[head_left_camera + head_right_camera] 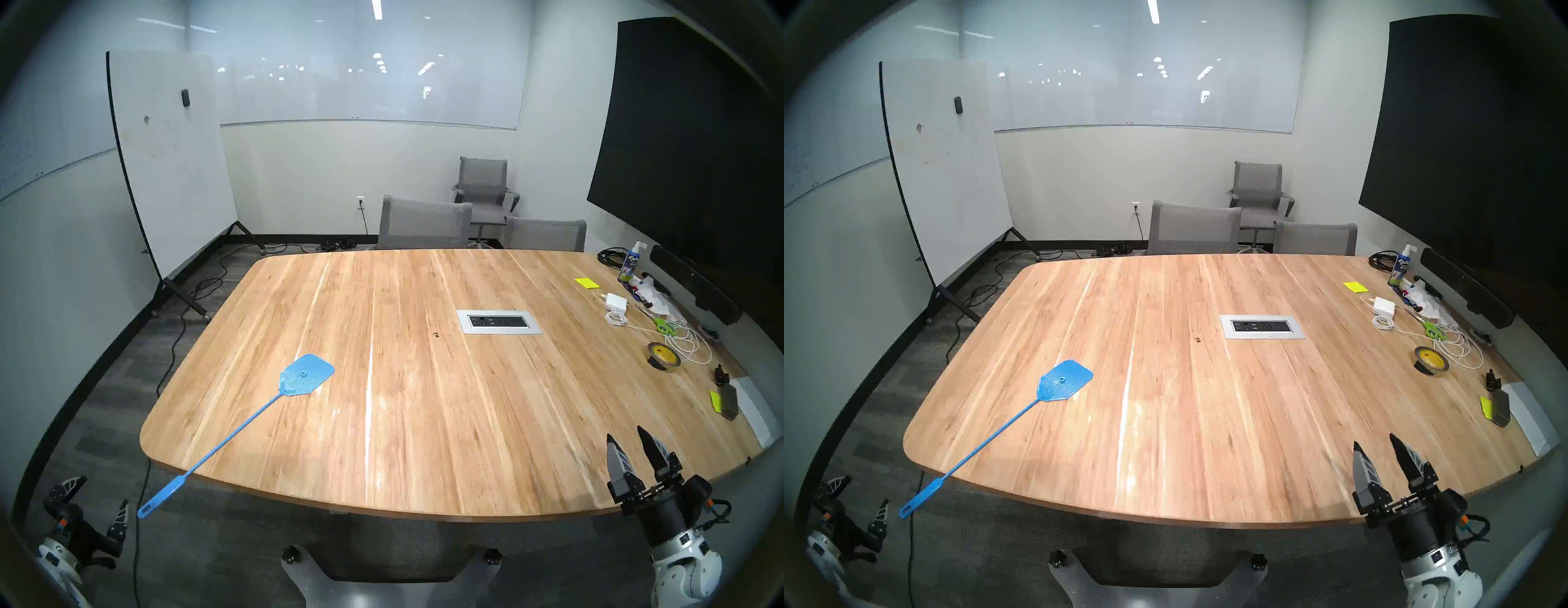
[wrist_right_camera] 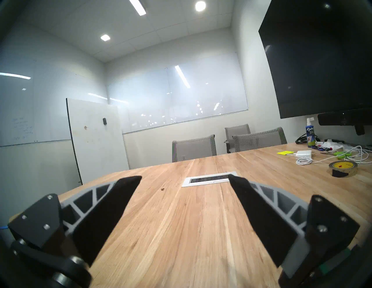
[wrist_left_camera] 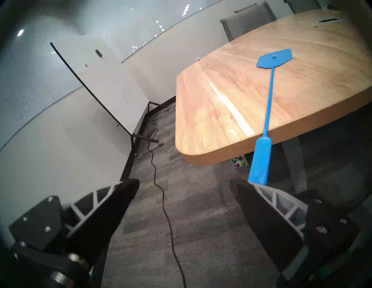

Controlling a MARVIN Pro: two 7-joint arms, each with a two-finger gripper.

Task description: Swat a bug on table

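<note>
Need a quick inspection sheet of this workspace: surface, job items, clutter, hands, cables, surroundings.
Surface: wood table, inset outlet panel.
Job's things: bug left of the panel; blue swatter lying flat, handle overhanging the near edge.
Clutter: tape roll, scissors, spray bottle, sticky notes on the right side.
Hands: left hand open near the handle; right hand open, empty.
Cables: white charger cable; black floor cord.
Surroundings: whiteboard, chairs, dark screen.

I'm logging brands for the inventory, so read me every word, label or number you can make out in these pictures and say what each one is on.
"EXPO": spray bottle, with "WHITE BOARD" partly readable beneath.
"PVC": red mark inside the tape roll.
Markers near the bottle: print too small.
Wall whiteboard: faint handwriting, illegible.
Outlet panel: nothing readable.
</note>
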